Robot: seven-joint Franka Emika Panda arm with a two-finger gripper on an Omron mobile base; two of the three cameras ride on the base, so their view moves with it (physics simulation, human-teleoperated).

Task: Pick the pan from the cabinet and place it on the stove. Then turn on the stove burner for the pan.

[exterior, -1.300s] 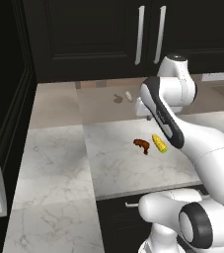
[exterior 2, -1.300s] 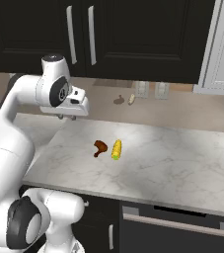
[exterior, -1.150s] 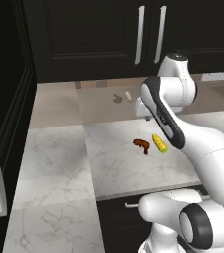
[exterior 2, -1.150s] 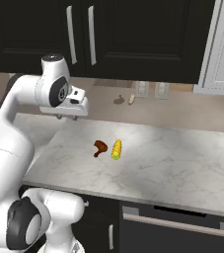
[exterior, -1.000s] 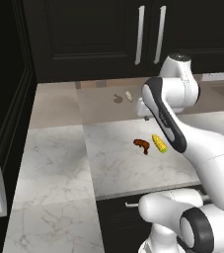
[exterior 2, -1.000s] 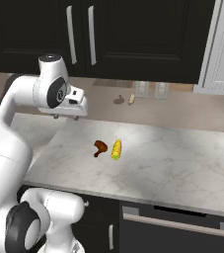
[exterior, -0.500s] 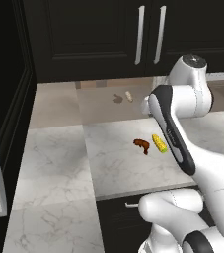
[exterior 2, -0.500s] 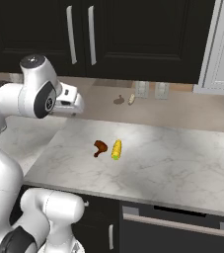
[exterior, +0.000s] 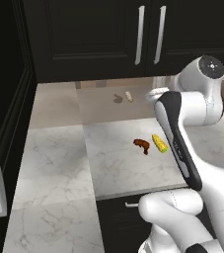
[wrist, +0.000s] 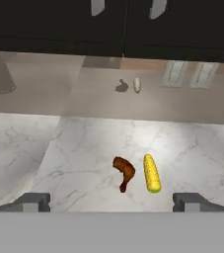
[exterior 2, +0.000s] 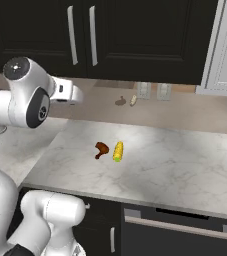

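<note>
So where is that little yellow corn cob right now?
The yellow corn cob lies on the white marble counter, just right of the brown chicken drumstick in the hand view, below the closed black wall cabinet.

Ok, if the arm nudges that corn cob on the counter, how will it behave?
The corn cob looks rounded and tapered, so it would probably roll, curving sideways. It lies close beside the brown drumstick, which may block or get pushed. It seems rigid, likely sliding easily on the smooth marble counter.
</note>
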